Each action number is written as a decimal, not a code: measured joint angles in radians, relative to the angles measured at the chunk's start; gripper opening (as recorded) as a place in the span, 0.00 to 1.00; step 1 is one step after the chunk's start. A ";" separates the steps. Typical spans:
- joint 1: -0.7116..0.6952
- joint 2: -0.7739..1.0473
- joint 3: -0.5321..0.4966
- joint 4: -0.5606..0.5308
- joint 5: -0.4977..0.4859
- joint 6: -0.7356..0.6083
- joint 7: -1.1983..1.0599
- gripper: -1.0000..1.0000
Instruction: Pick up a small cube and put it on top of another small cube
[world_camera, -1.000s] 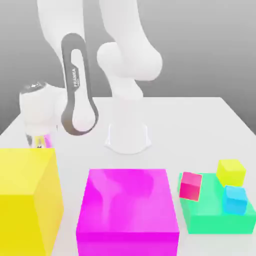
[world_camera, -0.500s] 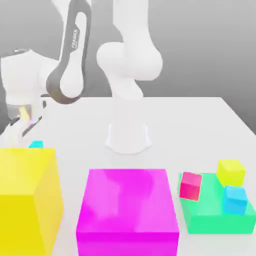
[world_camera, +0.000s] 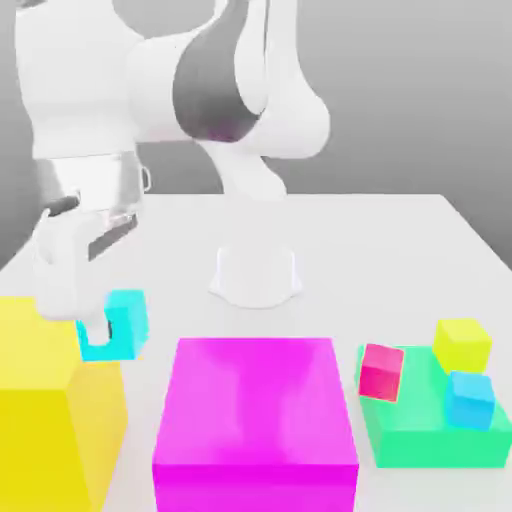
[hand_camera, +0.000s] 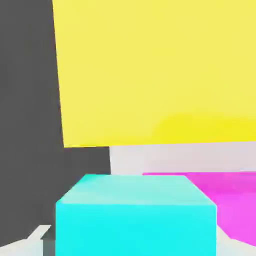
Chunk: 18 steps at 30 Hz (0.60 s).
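The white two-finger pincer (world_camera: 98, 325) sits at the exterior view's left, mid-height, clamped shut on a small glossy plain cyan cube (world_camera: 122, 322); in the hand view that same cyan cube (hand_camera: 136, 215) sits squarely between the pads, faces flat, unmarked, edges crisp. It's lifted clear of the white tabletop (world_camera: 400, 240), hanging at the far right corner of the huge yellow block (world_camera: 50, 400).

Key relation for the coming move: target is the small plain yellow cube (world_camera: 462, 343), way over at the exterior view's right, slightly lower in frame than the held cube. So travel runs left-to-right across the whole picture, passing over the big magenta block (world_camera: 255, 410), which lies between. Only one arm, so no choice there.

Yellow cube rests on the far right corner of the flat green slab (world_camera: 400, 440). Same size as the cyan one, looks a bit rotated vs. the slab edges, so wrist prob. needs a matching turn before set-down. Top face appears free. A second cyan cube (world_camera: 470, 398) stands just in front of it, near but seemingly not touching; a small pink-red cube (world_camera: 381, 371) leans tilted at the slab's left edge, further off. Judgement: grasp done, carry phase; main risk is clipping the neighbour cyan cube on descent, or an off-centre drop.
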 joint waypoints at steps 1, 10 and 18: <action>0.027 0.004 0.028 0.008 -0.005 -0.013 0.020 0.00; 0.396 0.086 0.269 0.078 -0.131 -0.112 0.212 0.00; 0.463 0.168 0.242 0.032 -0.278 -0.003 0.282 0.00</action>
